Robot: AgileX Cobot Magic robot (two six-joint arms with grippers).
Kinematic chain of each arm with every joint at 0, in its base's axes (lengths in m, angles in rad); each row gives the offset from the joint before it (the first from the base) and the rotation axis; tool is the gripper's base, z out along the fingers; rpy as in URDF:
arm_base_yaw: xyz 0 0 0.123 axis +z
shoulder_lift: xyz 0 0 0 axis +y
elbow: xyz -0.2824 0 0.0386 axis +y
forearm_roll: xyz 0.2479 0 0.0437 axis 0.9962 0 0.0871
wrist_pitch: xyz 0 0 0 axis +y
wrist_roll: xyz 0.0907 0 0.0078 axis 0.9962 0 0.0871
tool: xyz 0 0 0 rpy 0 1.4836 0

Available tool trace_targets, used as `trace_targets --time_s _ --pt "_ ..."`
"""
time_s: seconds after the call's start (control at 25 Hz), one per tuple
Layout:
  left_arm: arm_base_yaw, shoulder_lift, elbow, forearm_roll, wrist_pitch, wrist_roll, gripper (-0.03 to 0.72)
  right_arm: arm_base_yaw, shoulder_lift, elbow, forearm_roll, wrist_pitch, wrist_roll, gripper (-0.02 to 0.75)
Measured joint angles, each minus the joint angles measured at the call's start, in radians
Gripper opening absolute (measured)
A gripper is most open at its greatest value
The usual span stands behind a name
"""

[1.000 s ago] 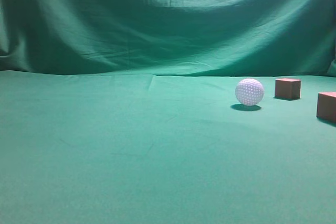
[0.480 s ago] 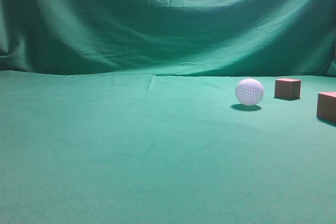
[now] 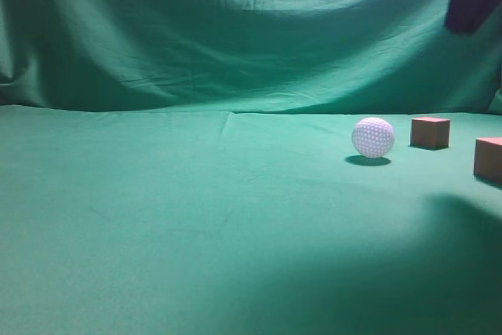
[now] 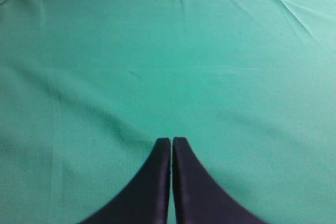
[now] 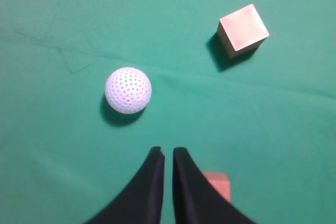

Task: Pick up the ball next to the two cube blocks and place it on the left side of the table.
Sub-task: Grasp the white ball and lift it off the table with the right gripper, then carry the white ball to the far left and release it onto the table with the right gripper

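One ball (image 3: 372, 137) and two cube blocks (image 3: 430, 132) sit on the green worktop (image 3: 196, 217), the ball just left of the far block and apart from it. No writing shows on any of them. The right claw (image 5: 168, 153) hangs above them, fingers together, empty. The left claw (image 4: 171, 141) is likewise closed over bare cloth.

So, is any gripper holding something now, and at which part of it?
Nothing is held. Both the left gripper and the right gripper are shut on nothing; the golf ball lies free on the table.
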Motion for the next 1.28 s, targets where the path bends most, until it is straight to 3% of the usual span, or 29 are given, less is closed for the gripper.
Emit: trace_targets --time_s 0.04,0.32,0.4,0.72,0.92,0.96,1.28 --pt "0.0 0.0 0.0 0.0 0.0 0.0 0.0 0.0 0.033 -0.024 0.018 0.0 -0.01 0.05" --pt "0.0 0.0 0.0 0.0 0.0 0.0 0.0 0.002 0.24 -0.143 0.249 -0.002 -0.297 0.478" --pt "0.0 0.0 0.0 0.0 0.0 0.0 0.0 0.003 0.282 -0.166 0.305 -0.004 -0.367 0.562" --pt "0.0 0.0 0.0 0.0 0.0 0.0 0.0 0.003 0.429 -0.222 0.328 -0.018 -0.41 0.563" --pt "0.0 0.0 0.0 0.0 0.0 0.0 0.0 0.003 0.455 -0.239 0.328 -0.03 -0.413 0.312" --pt "0.0 0.0 0.0 -0.002 0.0 0.0 0.0 0.003 0.457 -0.246 0.328 -0.025 -0.413 0.298" --pt "0.0 0.0 0.0 0.0 0.0 0.0 0.0 0.04 0.461 -0.469 0.327 0.098 -0.419 0.309"
